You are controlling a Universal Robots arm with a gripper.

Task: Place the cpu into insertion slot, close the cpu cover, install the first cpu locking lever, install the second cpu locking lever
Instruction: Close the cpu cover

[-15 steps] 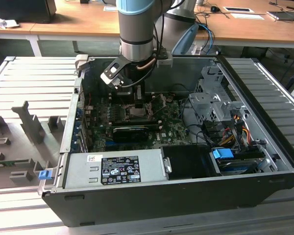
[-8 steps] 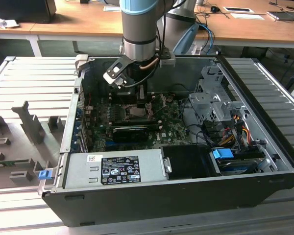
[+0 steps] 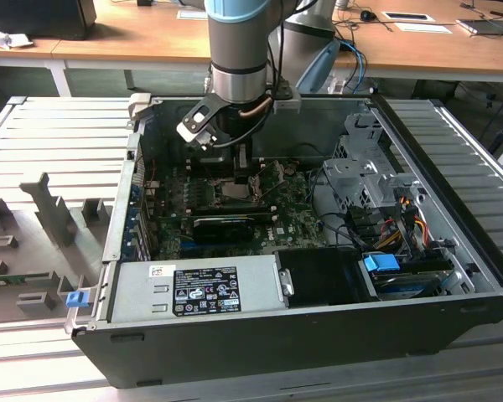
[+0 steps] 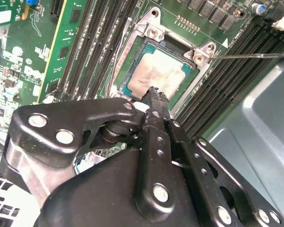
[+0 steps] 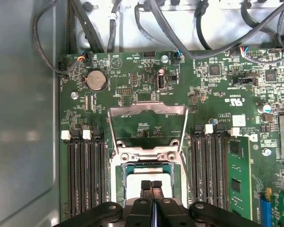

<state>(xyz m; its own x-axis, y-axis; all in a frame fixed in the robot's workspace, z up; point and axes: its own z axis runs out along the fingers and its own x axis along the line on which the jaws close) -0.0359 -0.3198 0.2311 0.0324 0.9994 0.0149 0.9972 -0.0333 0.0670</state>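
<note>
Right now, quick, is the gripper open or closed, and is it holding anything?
Gripper: shut, with nothing between its fingers; the tips are at the top of the cpu, which lies in the insertion slot.

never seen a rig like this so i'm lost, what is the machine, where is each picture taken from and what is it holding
It is a robot arm reaching down into an open computer case. The exterior view comes from a camera off the arm; both wrist views come from cameras riding on it, looking past its end effector, the black two-fingered grasping part. Inside lies a green motherboard. The pale square cpu sits in its slot, and the silvery cover is flipped open beside it. The end effector is shut and holds nothing; its tips are right at the cpu's top, though I cannot tell whether they touch.
</note>
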